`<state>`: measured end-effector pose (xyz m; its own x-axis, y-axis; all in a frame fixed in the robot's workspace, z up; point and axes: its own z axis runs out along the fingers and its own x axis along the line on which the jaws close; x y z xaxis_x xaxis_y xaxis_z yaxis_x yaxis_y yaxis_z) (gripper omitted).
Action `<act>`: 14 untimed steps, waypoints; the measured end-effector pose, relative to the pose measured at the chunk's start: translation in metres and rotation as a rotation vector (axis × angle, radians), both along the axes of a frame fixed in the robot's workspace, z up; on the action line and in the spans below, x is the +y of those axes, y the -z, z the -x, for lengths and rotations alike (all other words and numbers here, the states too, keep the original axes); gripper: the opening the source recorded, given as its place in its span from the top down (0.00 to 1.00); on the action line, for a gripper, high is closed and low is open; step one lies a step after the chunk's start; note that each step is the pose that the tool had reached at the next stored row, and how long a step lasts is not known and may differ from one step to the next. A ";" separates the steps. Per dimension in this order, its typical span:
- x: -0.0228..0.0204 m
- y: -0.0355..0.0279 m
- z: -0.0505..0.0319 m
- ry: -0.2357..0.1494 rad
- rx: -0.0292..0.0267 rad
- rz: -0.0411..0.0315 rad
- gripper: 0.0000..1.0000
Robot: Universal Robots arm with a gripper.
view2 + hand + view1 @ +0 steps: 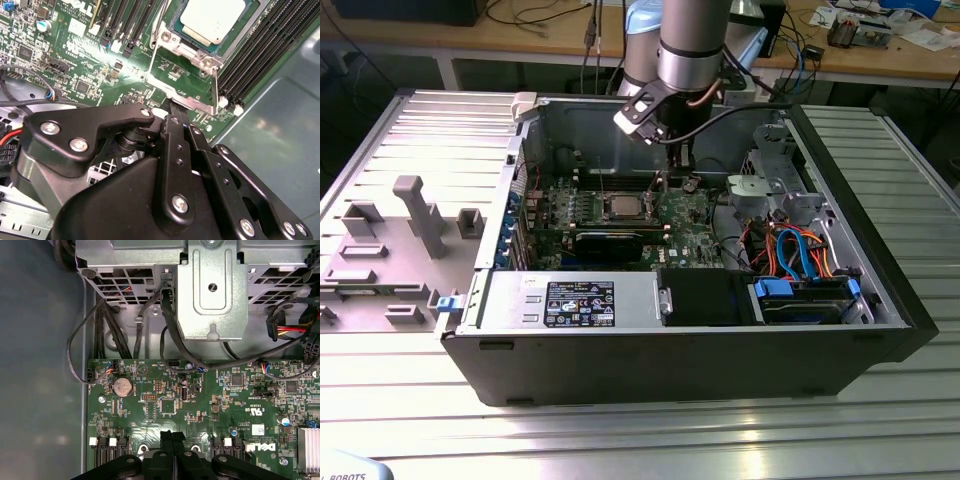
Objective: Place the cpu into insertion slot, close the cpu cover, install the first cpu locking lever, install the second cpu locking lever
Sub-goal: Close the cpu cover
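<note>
While the cpu (pixel 212 17) sits in the insertion slot (pixel 164 36), the claw (pixel 172 435) has its fingers together; the cpu cover (pixel 187 97) stands open just beyond them.

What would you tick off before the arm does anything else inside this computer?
1. Cpu seated: ok, it lies flat in the slot.
2. Cover closed: not ok, it is raised, off the cpu.
3. Gripper on cover: ok, jaws shut on its edge.
4. Levers latched: not ok, they stand free.
5. Cover's hinge sound: cannot tell.
</note>
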<state>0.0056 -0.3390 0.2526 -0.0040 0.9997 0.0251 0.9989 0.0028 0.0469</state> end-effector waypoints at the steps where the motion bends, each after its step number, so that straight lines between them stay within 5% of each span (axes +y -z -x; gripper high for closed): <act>1: 0.0000 0.0000 0.0003 0.000 0.0000 0.0000 0.89; 14: 0.0000 0.0000 0.0034 0.000 0.0000 0.0000 0.89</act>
<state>0.0021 -0.3390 0.2526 -0.0039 0.9997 0.0252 0.9989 0.0027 0.0469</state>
